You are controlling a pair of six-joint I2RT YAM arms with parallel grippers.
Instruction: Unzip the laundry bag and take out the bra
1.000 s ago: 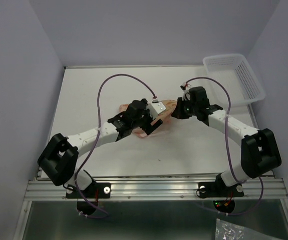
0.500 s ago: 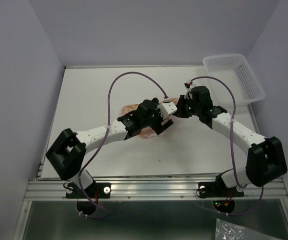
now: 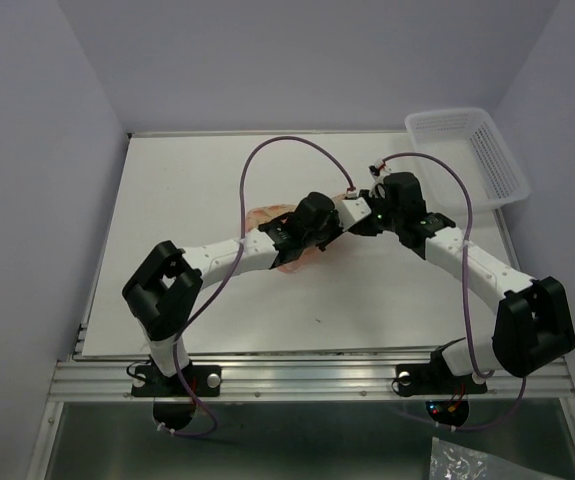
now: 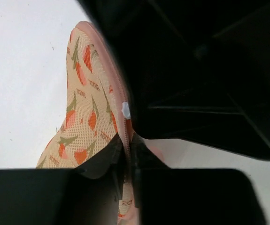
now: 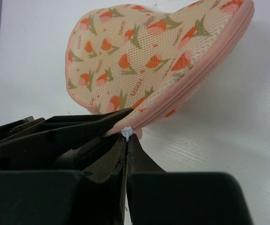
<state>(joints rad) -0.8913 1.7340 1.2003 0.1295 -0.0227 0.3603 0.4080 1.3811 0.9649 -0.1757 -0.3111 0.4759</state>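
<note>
Hidden overhead, right gripper (image 5: pixel 127 141) pinching zip pull (image 5: pixel 127 133), left gripper (image 4: pixel 127 163) pinching laundry bag (image 4: pixel 84 110)

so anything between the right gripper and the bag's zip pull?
Nothing visible. The right gripper is shut on the zip pull, a small white tab at the edge of the laundry bag. The left gripper pinches the pink trim right beside it.

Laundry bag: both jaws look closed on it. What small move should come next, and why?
Probably the right jaws should draw the zip pull along the zip, away from the left jaws. The right jaws are shut on the pull, the left jaws pinch the bag by its trim beside it, and the visible zip looks closed.
</note>
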